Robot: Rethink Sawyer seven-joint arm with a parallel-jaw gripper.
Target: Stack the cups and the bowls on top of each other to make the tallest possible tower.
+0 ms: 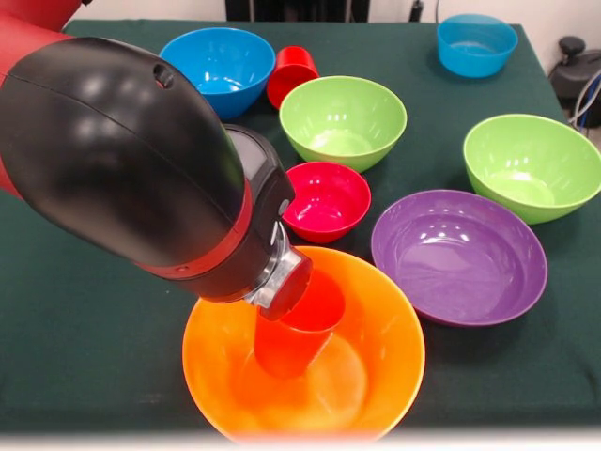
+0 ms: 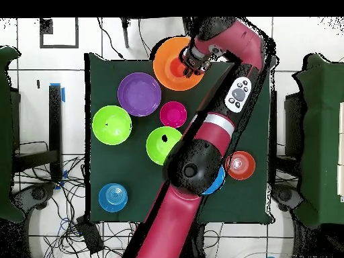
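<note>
Here a red cup (image 1: 293, 329) stands upright inside the big orange bowl (image 1: 380, 376), the gripper (image 1: 286, 291) at its rim; whether the jaws grip it, I cannot tell. The crimson bowl (image 1: 326, 200) sits just behind that bowl.

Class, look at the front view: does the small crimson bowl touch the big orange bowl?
Apart. In the front view a strip of green table cloth shows between the small crimson bowl and the rim of the big orange bowl.

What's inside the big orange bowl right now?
A red cup stands mouth-up inside the big orange bowl, with the gripper at its rim. The arm covers the bowl's far-left wall and the cup's rim there, so the grip itself is hidden.
</note>
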